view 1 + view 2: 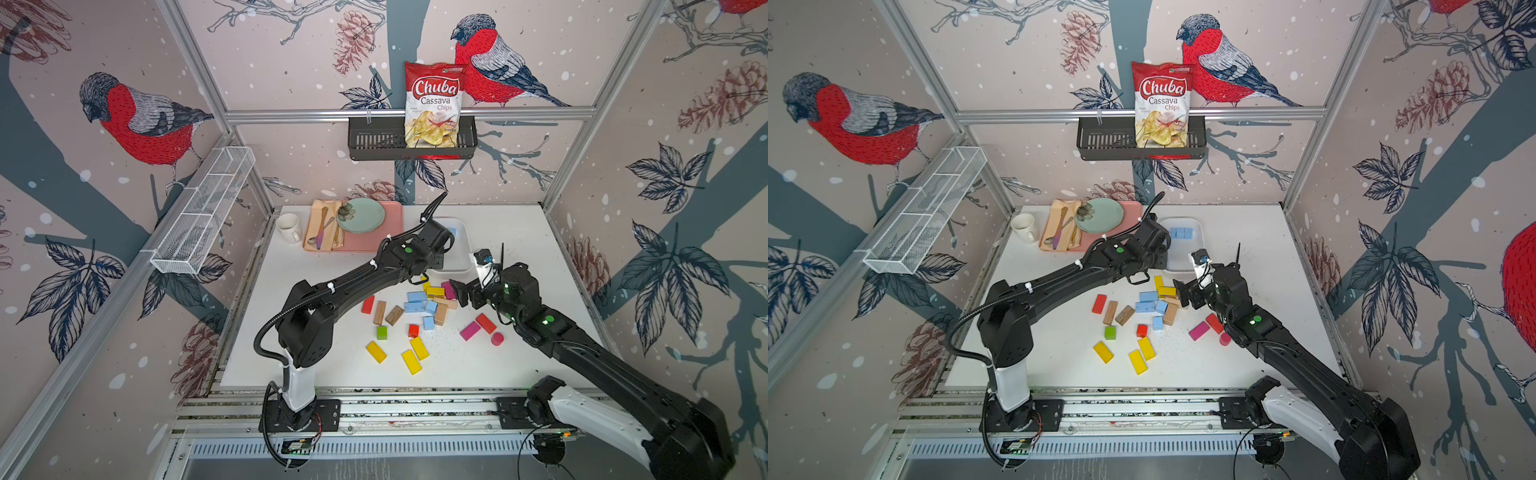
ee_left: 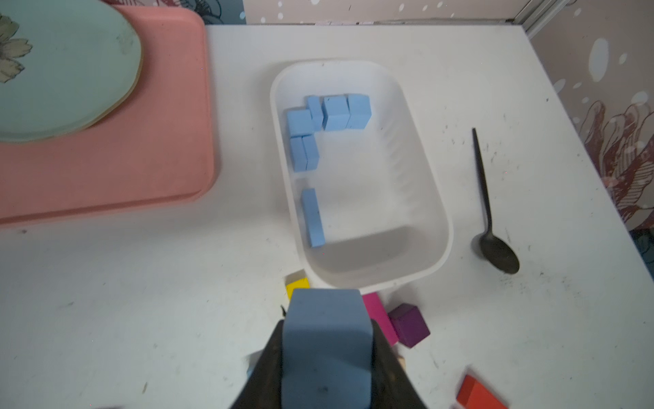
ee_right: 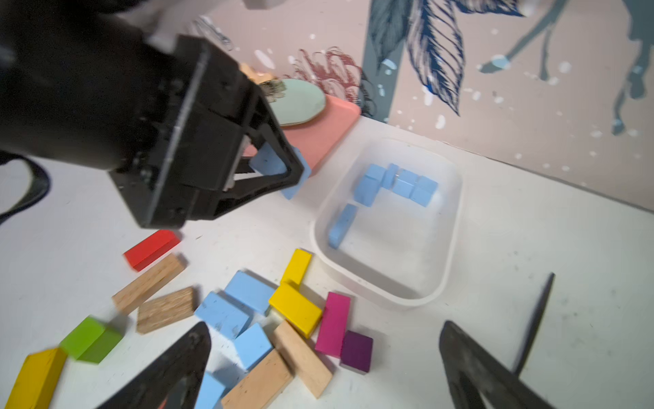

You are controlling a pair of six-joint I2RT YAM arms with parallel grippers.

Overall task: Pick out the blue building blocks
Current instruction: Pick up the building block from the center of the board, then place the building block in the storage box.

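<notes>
Lying nearest in both top views, at lower centre, three yellow wooden bars [image 1: 411,361] rest on the white tabletop [image 1: 478,365], with a green cube [image 1: 381,332] and a red cube [image 1: 413,331] just beyond them. Farther in, at mid-frame, the loose blue building blocks [image 1: 415,306], light sky-blue cubes and short bars, sit bunched among plain brown wooden blocks [image 1: 379,312], more yellow bars and a magenta bar [image 3: 332,324]. The right wrist view shows this cluster at lower centre, several pieces touching. The right gripper [image 1: 459,293] hovers at the cluster's right edge, jaws spread wide and empty. Its black fingers [image 3: 184,361] occupy the lower part of the right wrist view. Beyond the cluster, the left gripper [image 2: 327,340] is clamped on one held blue block [image 3: 269,161], raised clear of the table just short of the near rim of the white oval plastic tub [image 2: 439,219]. Inside the tub lie the sorted blue blocks [image 2: 336,113]: one bar alone along a long wall, the rest bunched at the far end. A black spoon [image 2: 495,248] lies beside the tub. To the upper left, a pink tray [image 2: 106,177] carries a mint-green plate [image 2: 63,70]. On the back wall, a red-and-white chips bag [image 1: 434,104] stands in a black basket [image 1: 374,141].
</notes>
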